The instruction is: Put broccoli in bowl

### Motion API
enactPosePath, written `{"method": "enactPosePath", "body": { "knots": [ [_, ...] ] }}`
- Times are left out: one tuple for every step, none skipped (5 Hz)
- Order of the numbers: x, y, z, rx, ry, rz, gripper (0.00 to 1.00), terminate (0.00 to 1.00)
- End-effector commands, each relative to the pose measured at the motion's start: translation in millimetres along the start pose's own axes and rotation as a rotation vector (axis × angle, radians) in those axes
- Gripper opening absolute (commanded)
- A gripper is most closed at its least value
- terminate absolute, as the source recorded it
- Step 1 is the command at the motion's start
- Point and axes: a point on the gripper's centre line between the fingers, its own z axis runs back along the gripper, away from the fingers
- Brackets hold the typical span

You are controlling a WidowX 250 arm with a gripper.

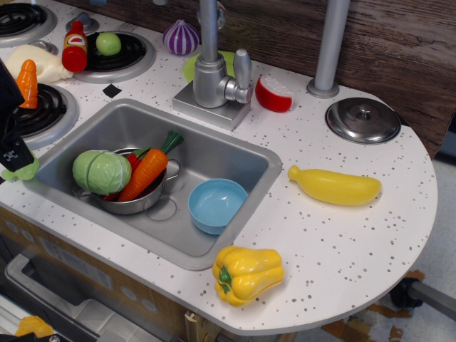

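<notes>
The light-green broccoli (26, 172) lies on the counter at the far left, beside the sink's left rim; only a sliver of it shows. My black gripper (13, 151) is right over it at the picture's left edge and covers most of it. The jaws stand wide open; I cannot tell whether they touch it. The light-blue bowl (216, 204) sits upright and empty on the floor of the sink (214, 153), to the right of the steel pot (135, 201).
The pot holds a pale-green cabbage (101, 172) and a carrot (148, 171). A yellow pepper (247, 273), a banana (334, 185), a steel lid (363, 120) and the tap (211, 75) stand on the counter. Another carrot (27, 83) lies on the stove burners at left.
</notes>
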Motion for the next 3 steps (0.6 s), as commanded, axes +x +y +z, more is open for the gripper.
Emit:
{"method": "enactPosePath", "body": {
  "knots": [
    [-7,5,-9,0.006,-0.046,-0.019,1.0,0.0],
    [-8,6,-17,-0.026,-0.064,-0.019,1.0,0.0],
    [-11,3,-23,-0.035,-0.073,0.019,1.0,0.0]
  ]
}}
